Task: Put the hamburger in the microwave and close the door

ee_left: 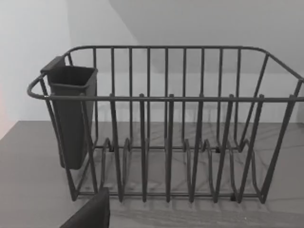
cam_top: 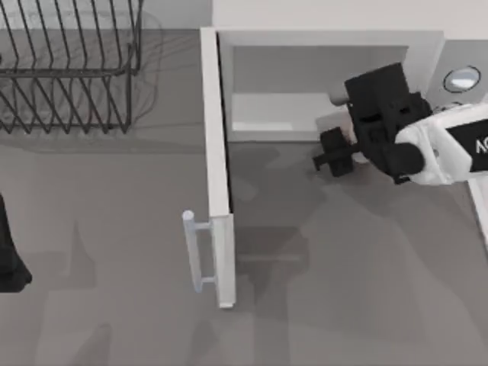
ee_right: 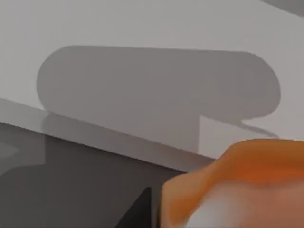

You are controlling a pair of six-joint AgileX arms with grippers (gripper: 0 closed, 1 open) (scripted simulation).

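The right gripper (cam_top: 335, 156) is at the open microwave (cam_top: 328, 46), holding the hamburger (ee_right: 237, 185) tight. The door (cam_top: 217, 168) stands wide open. I cannot tell the left gripper's grip; it sits by the dish rack (ee_left: 166, 123).

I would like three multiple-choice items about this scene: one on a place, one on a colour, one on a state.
1. Where is the right claw?
A. at the microwave opening
B. over the dish rack
C. beside the door handle

2. What colour is the hamburger rim?
A. green
B. orange
C. blue

3. How is the door?
A. shut
B. removed
C. open

Answers: 1 A, the top view shows it before the cavity; 2 B, seen in the right wrist view; 3 C, it juts out from the front.
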